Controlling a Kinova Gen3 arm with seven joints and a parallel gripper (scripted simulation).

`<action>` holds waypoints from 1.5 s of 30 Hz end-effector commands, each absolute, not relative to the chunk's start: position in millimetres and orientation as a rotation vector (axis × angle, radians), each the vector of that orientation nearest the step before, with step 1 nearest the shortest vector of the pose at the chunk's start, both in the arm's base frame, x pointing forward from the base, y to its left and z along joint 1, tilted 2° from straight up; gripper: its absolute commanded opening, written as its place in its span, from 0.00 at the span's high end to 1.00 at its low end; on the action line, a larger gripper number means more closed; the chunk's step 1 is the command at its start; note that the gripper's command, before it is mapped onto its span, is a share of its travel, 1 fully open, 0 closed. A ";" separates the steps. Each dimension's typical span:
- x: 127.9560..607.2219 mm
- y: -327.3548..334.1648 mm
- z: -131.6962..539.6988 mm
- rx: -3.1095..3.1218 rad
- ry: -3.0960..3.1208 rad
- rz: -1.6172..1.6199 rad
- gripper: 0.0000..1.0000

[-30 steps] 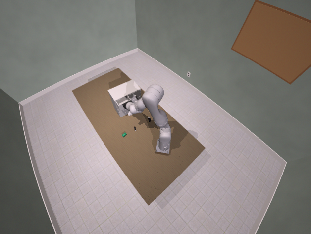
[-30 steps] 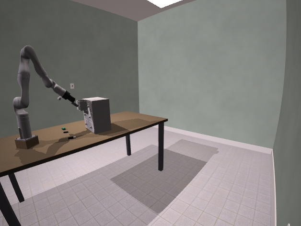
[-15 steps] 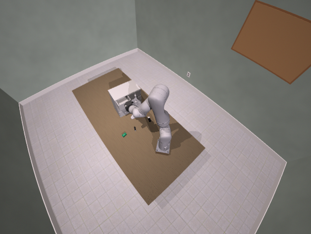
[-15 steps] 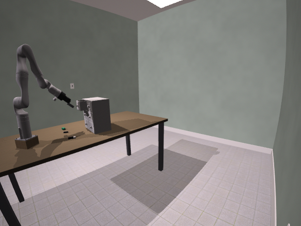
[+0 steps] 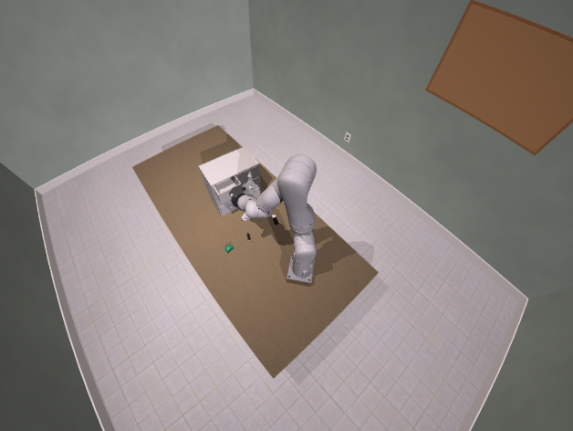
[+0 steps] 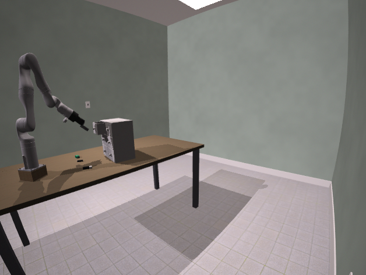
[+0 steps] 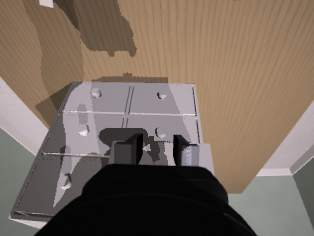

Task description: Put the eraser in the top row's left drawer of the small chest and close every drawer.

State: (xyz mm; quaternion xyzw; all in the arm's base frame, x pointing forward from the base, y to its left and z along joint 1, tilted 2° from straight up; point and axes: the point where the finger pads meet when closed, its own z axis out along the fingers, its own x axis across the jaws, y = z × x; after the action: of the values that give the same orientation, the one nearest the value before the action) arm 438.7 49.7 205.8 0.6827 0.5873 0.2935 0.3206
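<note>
The small grey chest (image 6: 118,143) stands on the wooden table, its drawer fronts facing the arm. The left drawer of the top row (image 6: 99,127) sticks out partway; it also shows in the wrist view (image 7: 156,150). The other drawers look pushed in. My gripper (image 6: 84,127) is open and empty, a short gap in front of that drawer's knob (image 7: 146,148); the fingers stand on either side of the knob without touching it. A small green block, likely the eraser (image 5: 228,248), lies on the table away from the chest and also shows in the exterior view (image 6: 77,156).
A small black item (image 5: 248,236) lies near the green block. Another black-and-white item (image 5: 276,220) lies closer to the arm's base (image 5: 299,270). The chest (image 5: 231,185) sits near the table's far end.
</note>
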 end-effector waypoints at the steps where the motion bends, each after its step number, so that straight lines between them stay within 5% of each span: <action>1: 437.9 52.8 208.3 1.791 1.546 0.782 0.33; 45: 394.4 58.0 224.4 1.791 1.546 0.781 0.33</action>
State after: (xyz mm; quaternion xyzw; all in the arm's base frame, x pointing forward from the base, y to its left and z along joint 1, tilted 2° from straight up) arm 394.0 57.9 223.8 0.6812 0.5884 0.2965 0.3191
